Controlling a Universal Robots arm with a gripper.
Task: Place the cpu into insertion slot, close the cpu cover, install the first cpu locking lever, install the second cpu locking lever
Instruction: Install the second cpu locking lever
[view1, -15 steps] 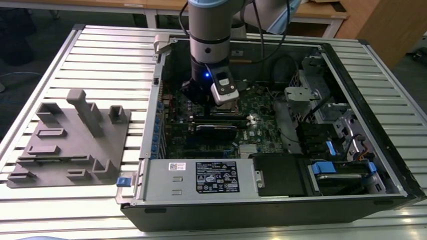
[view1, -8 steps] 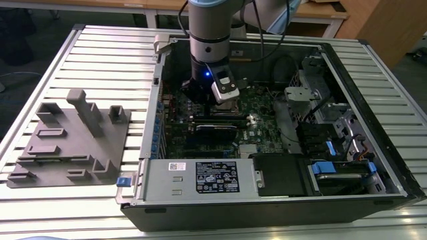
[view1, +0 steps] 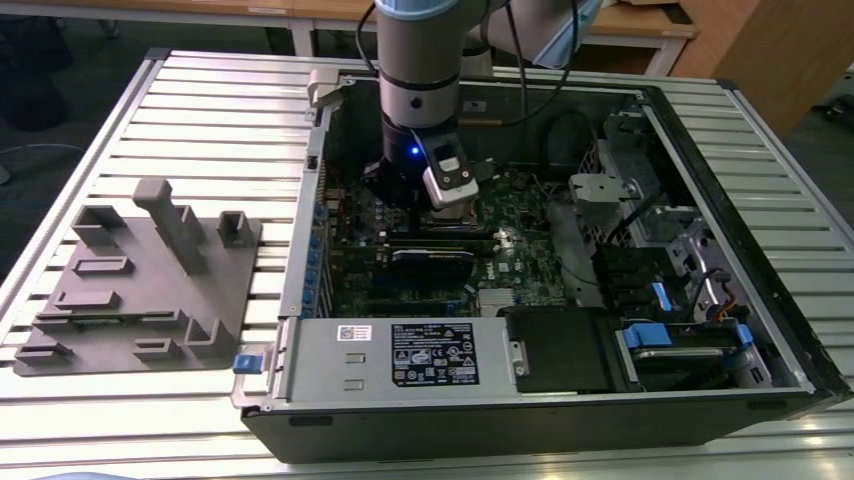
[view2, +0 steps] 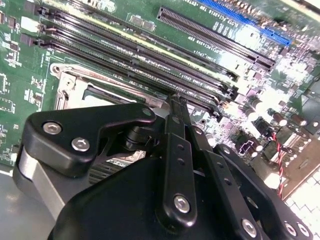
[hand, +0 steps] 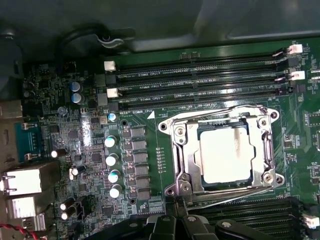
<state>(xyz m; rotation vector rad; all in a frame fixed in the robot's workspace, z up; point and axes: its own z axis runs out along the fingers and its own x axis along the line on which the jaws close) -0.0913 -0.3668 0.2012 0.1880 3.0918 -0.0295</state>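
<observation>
Cpu sits seated in the insertion slot in the first wrist view, pale metal face showing through the window of the cpu cover, which looks folded down flat over it. Wire locking levers run along the socket edges; cannot tell if they are hooked under their tabs. Claw hangs just over the socket edge beside the long black memory slots, fingertips drawn together into one thin point with nothing between them, so closed and empty. In the exterior view the arm stands inside the open computer case on the slatted worktop, grey fixture tray well apart on the exterior view's left. Judgement: lever step in hand. Doing it well means pressing with the closed tip on the lever end only, sweeping it down and sideways under its catch, staying clear of the memory slots and capacitors.
</observation>
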